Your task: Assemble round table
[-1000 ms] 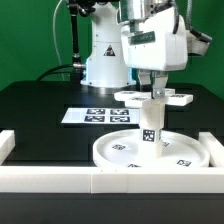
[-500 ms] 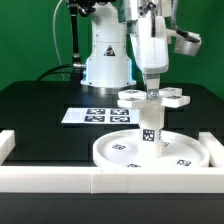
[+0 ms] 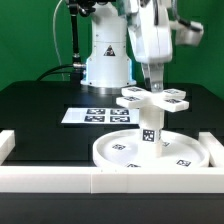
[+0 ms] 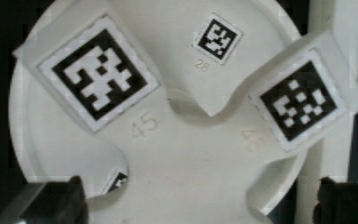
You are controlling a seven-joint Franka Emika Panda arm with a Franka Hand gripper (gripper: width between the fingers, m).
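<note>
The large round disc point(image 3: 118, 152) lies flat on the black table near the front bar. The short post point(image 3: 150, 126) stands upright on its middle. The lobed foot piece point(image 3: 172, 98) sits level on top of the post. My gripper point(image 3: 153, 90) rises off the foot piece's centre and is open. In the wrist view the foot piece point(image 4: 194, 130) fills the frame with two tags on its lobes. My dark fingertips point(image 4: 48, 200) sit on either side of its narrow middle, around my gripper point(image 4: 197, 205). Part of the disc point(image 4: 220, 35) shows behind it.
The marker board point(image 3: 92, 116) lies flat behind the disc. White barrier bars run along the front point(image 3: 100, 185), the exterior view's left point(image 3: 8, 142) and right point(image 3: 214, 146). The arm's white base point(image 3: 105, 60) stands at the back.
My gripper has turned about its vertical axis, and the foot piece has turned with it on top of the post. The disc and post stay in place.
</note>
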